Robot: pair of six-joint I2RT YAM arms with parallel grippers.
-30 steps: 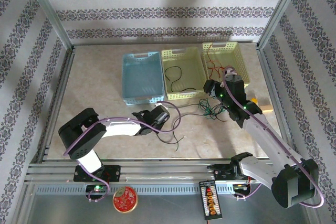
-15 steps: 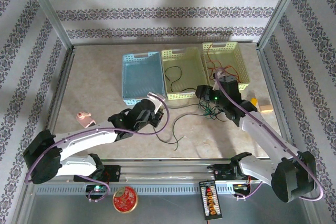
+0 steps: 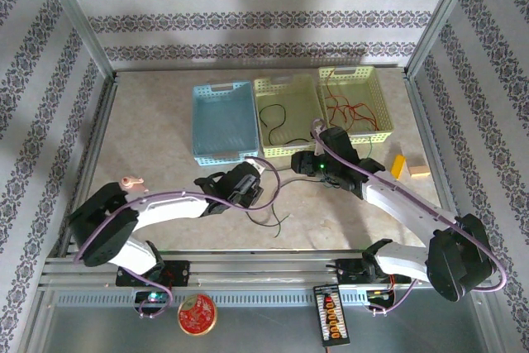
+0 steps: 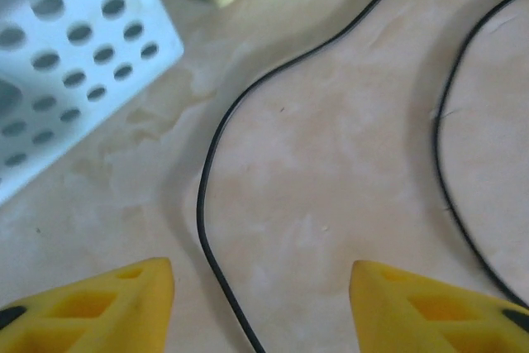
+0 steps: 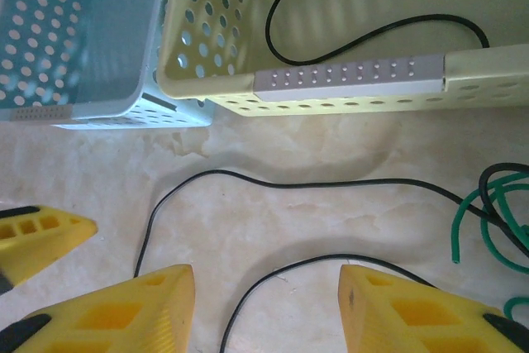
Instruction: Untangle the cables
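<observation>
Two loose black cables (image 3: 273, 204) curl on the table in front of the baskets. My left gripper (image 3: 248, 181) hovers low over them, open, and one black cable (image 4: 207, 229) runs between its yellow fingers (image 4: 124, 299) without being gripped. My right gripper (image 3: 301, 162) is open above the table, over a black cable (image 5: 277, 274); a second black cable (image 5: 273, 183) lies beyond it. A green cable tangle (image 5: 488, 212) lies to its right, partly under the right arm (image 3: 340, 178). Red cables (image 3: 347, 111) lie in the right yellow basket (image 3: 378, 97), and a black cable (image 3: 273, 120) lies in the middle yellow basket (image 3: 307, 148).
A blue basket (image 3: 223, 155) stands left of the yellow ones, its corner close to both grippers. A small pink object (image 3: 130, 182) lies at the left. A wooden block (image 3: 418, 166) and an orange piece (image 3: 397, 164) sit at the right.
My right gripper has moved left and nearer, away from the right yellow basket, uncovering the red cables. My left arm stretched out left, then drew back; its gripper stays over the black cables.
</observation>
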